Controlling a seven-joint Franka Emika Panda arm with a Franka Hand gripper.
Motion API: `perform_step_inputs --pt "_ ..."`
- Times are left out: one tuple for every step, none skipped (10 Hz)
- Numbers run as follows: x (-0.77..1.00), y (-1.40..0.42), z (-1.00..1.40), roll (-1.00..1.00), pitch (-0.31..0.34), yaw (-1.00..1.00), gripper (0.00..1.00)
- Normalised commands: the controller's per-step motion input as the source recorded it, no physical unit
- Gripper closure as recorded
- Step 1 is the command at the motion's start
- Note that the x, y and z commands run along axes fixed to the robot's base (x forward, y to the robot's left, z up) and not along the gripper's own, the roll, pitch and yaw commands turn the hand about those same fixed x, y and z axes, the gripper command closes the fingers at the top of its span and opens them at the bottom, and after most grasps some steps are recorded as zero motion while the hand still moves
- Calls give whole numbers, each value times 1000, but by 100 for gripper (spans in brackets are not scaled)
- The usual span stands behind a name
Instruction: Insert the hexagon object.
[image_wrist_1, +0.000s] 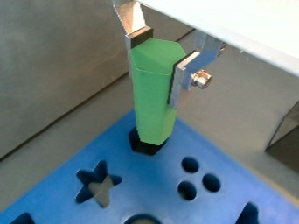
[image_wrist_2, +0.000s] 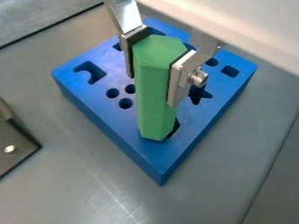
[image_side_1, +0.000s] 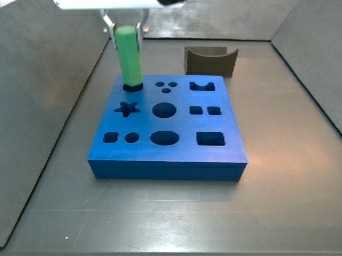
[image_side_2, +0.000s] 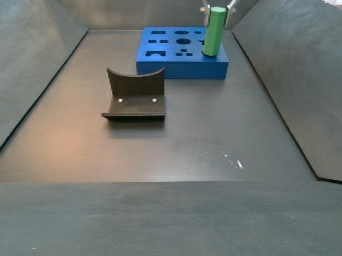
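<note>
- Green hexagon object (image_wrist_1: 156, 92) stood upright in your gripper (image_wrist_1: 163, 54), silver fingers (image_wrist_1: 187, 77) clamped on its upper part from two opposite sides; both wrist views showed that.
- Its lower end sat at a hole at a corner of the blue block (image_wrist_1: 52, 199). A wrist view (image_wrist_2: 156, 87) showed the peg's foot still above the hole, near the block's (image_wrist_2: 176, 159) edge.
- Same wrist view showed dark hole edge around the peg's base (image_wrist_1: 142, 144), plus a star-shaped hole (image_wrist_1: 98, 182) and round holes (image_wrist_1: 191, 164) just beside it.
- Side view gave you the whole block top (image_side_1: 181, 125): star, circles, squares and other cutouts, peg (image_side_1: 130, 57) at the far left corner as seen there, gripper (image_side_1: 123, 26) only partly in frame at the top edge.
- The side views showed the dark grey curved holder: behind the block in a side view (image_side_1: 210, 60), and well apart from the block, nearer the camera on the floor, in a side view (image_side_2: 135, 96).
- That side view had the block (image_side_2: 177, 50) far back, peg (image_side_2: 213, 31) at its right corner, gripper (image_side_2: 221, 5) barely visible at the top edge.
- Finger contact was readable in one side view; the wrist views settled it.
- Grey floor (image_side_2: 201, 140) and walls around everything.
</note>
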Motion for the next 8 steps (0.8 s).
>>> perform_step_inputs --pt "0 -194 -154 0 -10 0 100" --pt "0 -160 -114 0 -7 0 100" --pt "0 -131 -146 0 -11 0 100" --pt "26 -89 -277 0 -19 0 100" --pt "149 0 -497 -16 -9 0 100" --pt "89 0 -551 0 -37 0 100" --pt "3 0 -520 0 -83 0 100" --pt "0 0 -286 -6 -76 0 100"
